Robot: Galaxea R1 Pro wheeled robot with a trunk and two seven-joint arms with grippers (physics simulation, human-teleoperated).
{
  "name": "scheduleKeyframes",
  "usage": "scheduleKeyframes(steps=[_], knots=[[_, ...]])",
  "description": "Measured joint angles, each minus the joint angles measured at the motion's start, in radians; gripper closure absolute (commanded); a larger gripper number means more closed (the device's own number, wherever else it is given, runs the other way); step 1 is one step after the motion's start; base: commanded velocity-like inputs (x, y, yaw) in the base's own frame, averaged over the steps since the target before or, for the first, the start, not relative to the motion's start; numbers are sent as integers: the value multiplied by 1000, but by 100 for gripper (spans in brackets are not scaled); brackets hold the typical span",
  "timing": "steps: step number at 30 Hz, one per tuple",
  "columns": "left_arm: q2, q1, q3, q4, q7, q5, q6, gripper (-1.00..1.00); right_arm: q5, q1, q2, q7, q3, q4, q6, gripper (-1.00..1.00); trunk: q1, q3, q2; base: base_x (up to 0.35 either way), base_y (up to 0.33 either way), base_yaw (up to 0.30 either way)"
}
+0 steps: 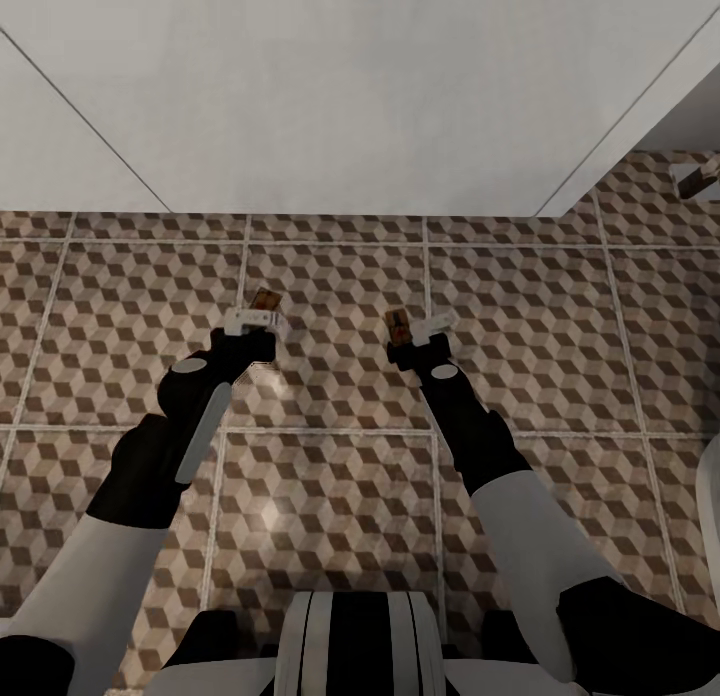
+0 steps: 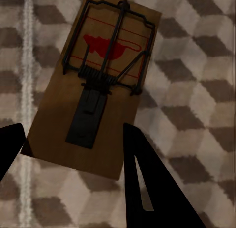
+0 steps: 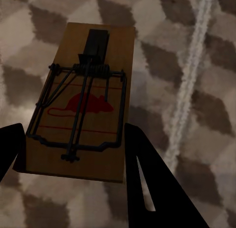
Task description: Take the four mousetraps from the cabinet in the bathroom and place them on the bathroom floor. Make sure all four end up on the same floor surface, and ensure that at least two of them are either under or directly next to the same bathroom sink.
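Looking down, I see the floor (image 1: 330,496) tiled in cubes below a white cabinet front. My left gripper (image 1: 258,314) grips one trap (image 2: 93,80) and my right gripper (image 1: 412,334) another trap (image 3: 81,102), both above the tiles.

Mousetrap (image 3: 81,105) between dark jaws, red mouse print uppermost; cube-patterned bathroom floor (image 3: 196,51) beyond
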Motion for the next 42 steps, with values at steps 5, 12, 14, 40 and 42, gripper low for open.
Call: scheduleKeyframes(steps=[5, 12, 14, 40, 42], knots=[[4, 0, -2, -47, 1, 1, 3, 100, 0, 0, 0, 0, 0, -1, 1, 100, 0, 0, 0, 0, 0, 0], [5, 0, -6, -62, 1, 1, 3, 100, 0, 0, 0, 0, 1, -2, 0, 100, 0, 0, 0, 14, 0, 0], [5, 0, -6, -61, 1, 1, 3, 100, 0, 0, 0, 0, 1, -5, -1, 100, 0, 0, 0, 119, 0, 0], [11, 0, -7, -47, 1, 1, 3, 100, -1, 0, 0, -6, 9, -11, 0, 100, 0, 0, 0, 74, 0, 0], [11, 0, -7, -46, 1, 1, 3, 100, -1, 0, 0, -6, 9, -11, 0, 100, 0, 0, 0, 98, 0, 0]])
